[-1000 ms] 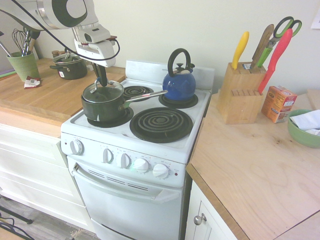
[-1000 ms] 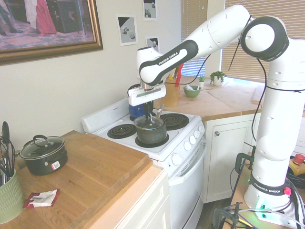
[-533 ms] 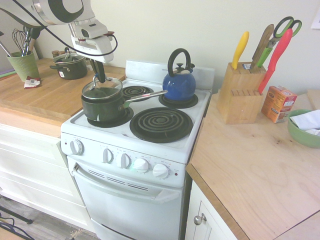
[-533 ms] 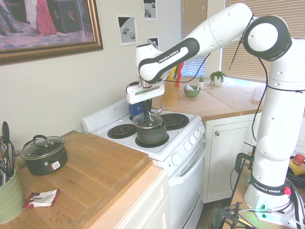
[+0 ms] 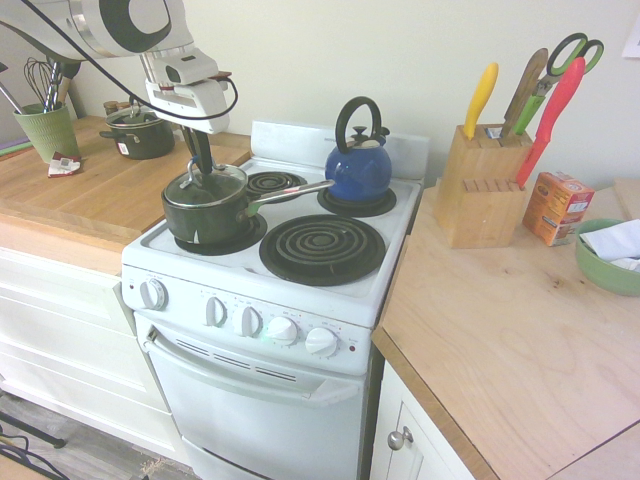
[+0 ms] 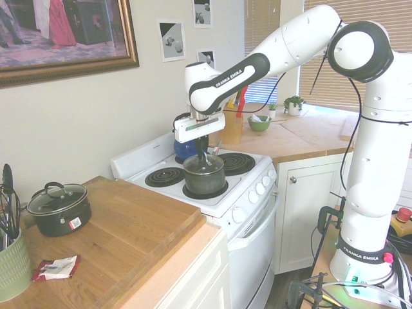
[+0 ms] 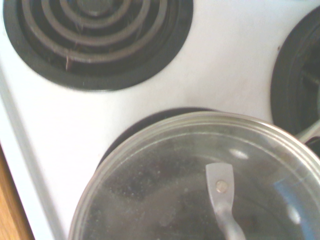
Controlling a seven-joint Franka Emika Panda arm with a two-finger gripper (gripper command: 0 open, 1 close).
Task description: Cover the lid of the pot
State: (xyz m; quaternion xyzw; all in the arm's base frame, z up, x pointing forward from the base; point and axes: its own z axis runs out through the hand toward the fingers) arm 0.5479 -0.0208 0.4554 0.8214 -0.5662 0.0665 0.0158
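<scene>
Exterior views: gripper (image 5: 204, 168) clamps lid (image 5: 207, 185) (level) – atop pot (image 5: 205, 215).

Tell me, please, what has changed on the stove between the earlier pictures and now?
The glass lid, tilted above the green saucepan half a second ago, now sits about level on its rim. The gripper stayed at about the same height, jaws still shut on the lid's handle. The saucepan, blue kettle and two-handled pot stayed put.
</scene>
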